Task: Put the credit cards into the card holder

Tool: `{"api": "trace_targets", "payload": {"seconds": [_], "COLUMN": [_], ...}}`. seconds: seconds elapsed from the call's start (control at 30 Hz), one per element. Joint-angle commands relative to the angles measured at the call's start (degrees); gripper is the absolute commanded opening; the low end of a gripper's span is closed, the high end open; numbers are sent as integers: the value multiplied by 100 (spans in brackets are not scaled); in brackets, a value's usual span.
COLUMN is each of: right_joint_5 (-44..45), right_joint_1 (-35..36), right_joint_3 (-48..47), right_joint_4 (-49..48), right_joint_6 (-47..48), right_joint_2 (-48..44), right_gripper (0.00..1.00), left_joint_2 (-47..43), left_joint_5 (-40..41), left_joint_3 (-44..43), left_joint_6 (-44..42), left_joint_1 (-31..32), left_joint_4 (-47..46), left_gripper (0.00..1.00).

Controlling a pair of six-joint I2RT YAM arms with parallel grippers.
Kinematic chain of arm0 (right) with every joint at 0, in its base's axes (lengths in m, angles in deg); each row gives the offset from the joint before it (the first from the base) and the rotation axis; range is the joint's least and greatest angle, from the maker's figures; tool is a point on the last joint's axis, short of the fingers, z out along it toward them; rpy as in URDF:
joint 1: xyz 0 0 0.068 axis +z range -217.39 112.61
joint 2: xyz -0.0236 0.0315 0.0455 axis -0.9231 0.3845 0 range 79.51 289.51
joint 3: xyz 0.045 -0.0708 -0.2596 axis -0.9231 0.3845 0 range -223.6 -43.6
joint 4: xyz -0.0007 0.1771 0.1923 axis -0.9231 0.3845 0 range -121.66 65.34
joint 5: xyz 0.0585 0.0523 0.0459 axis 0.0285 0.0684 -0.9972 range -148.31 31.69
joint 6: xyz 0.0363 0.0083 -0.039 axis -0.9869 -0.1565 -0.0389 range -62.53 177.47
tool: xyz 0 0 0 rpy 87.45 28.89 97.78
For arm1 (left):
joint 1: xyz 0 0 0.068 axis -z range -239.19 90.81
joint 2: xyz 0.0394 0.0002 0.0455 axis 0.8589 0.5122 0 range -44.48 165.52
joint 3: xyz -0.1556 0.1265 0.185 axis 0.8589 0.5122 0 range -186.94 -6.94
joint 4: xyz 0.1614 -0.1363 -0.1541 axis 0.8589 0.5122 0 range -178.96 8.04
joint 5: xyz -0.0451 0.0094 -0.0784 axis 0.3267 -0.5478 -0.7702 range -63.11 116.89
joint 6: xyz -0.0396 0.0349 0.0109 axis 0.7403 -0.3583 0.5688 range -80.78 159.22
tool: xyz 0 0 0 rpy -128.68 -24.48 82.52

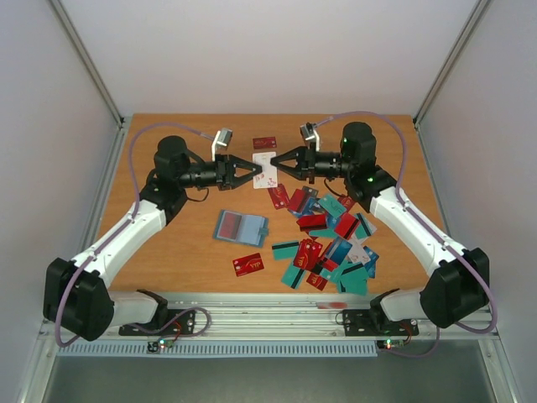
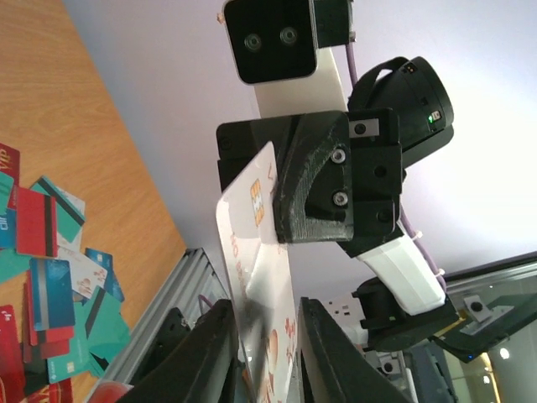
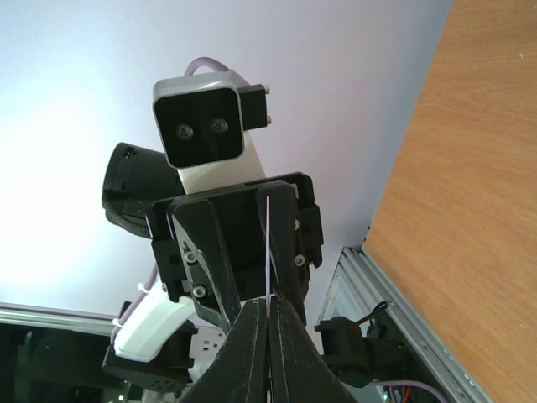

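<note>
A white credit card [image 1: 267, 169] with orange print hangs in the air above the middle of the table, between my two grippers. My right gripper [image 1: 276, 165] is shut on its right end; in the right wrist view the card [image 3: 268, 243] runs edge-on out of the pinched fingertips [image 3: 268, 305]. My left gripper [image 2: 267, 307] straddles the card's [image 2: 256, 252] other end, with a gap still showing beside one finger. The card holder [image 1: 241, 226] lies open on the table at the left, a red card in its pocket. Several more credit cards [image 1: 331, 248] lie heaped at the right.
One red card [image 1: 247, 264] lies alone in front of the holder, and another red card [image 1: 264, 142] sits behind the grippers. The metal rail [image 1: 268, 304] runs along the near table edge. White walls close in the sides and back.
</note>
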Motion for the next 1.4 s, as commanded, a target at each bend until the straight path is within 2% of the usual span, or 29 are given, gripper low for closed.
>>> {"api": "trace_targets", "payload": {"seconds": [0.0,0.1,0.23,0.27,0.33,0.37,0.4,0.47,0.67,0.87,1.07,1.37], "right_joint_5": [-228,-272,-284,-282,-177,-75,34,225,962,1691,1961,2006], "right_joint_1": [29,29,29,29,29,29,29,36,504,1424,2105,2214], "right_joint_3": [-143,-82,-38,-53,-141,-169,-176,-106,210,578,149,-428], "right_joint_4": [-470,-635,-682,-537,101,620,1073,1789,3300,3538,3551,3611], "right_joint_6": [-232,-304,-310,-207,210,514,817,1347,2622,2951,3035,3117], "right_joint_2": [75,82,87,80,47,29,19,73,333,911,2038,3086], "right_gripper": [1,1,4,10,30,36,37,37,35,34,32,31], "left_joint_2": [-76,-79,-109,-118,-196,-238,-296,-387,-361,-498,-640,-910], "left_joint_5": [-213,-205,-116,-48,247,566,821,1316,2395,3070,3481,3449], "left_joint_3": [80,81,54,17,-136,-238,-330,-436,-348,-32,66,170], "left_joint_6": [107,94,-43,-139,-512,-963,-1352,-2027,-3220,-3702,-4103,-4328], "left_joint_1": [-29,-29,-29,-29,-44,-65,-87,-180,-425,-508,-525,-539], "left_joint_4": [-506,-441,-38,228,1114,1781,2354,3423,4958,5422,5749,5792], "left_gripper": [16,1,0,0,0,0,0,0,0,0,0,0]}}
